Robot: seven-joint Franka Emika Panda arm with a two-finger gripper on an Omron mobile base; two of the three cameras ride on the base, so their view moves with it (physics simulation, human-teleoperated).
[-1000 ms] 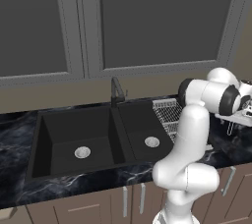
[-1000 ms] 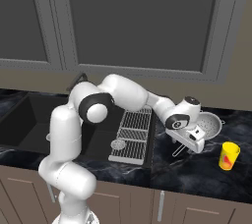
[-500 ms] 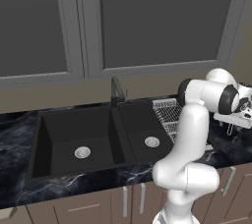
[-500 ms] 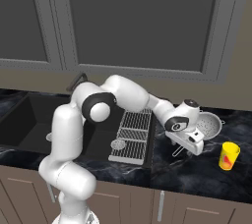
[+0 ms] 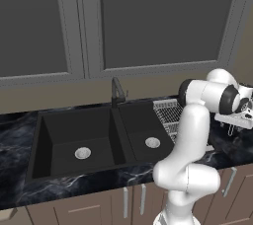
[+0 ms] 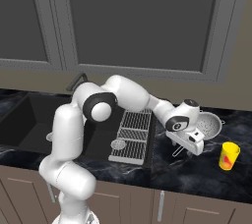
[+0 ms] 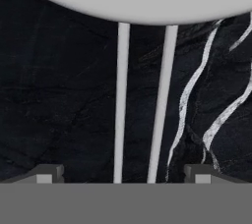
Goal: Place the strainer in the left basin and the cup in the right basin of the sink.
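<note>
The claw (image 7: 123,174) hangs low over the black marbled countertop (image 6: 197,174), jaws spread wide with the strainer's (image 6: 209,126) wire handle (image 7: 142,105) running between the fingertips (image 7: 47,173), untouched. The strainer sits on the countertop right of the drying rack (image 6: 132,135). The yellow cup (image 6: 229,155) stands nearer the counter's front edge.

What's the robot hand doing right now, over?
Gripper open, low over strainer handle, not gripping. Cup waits on counter, right of it. Nothing in the way.
</note>
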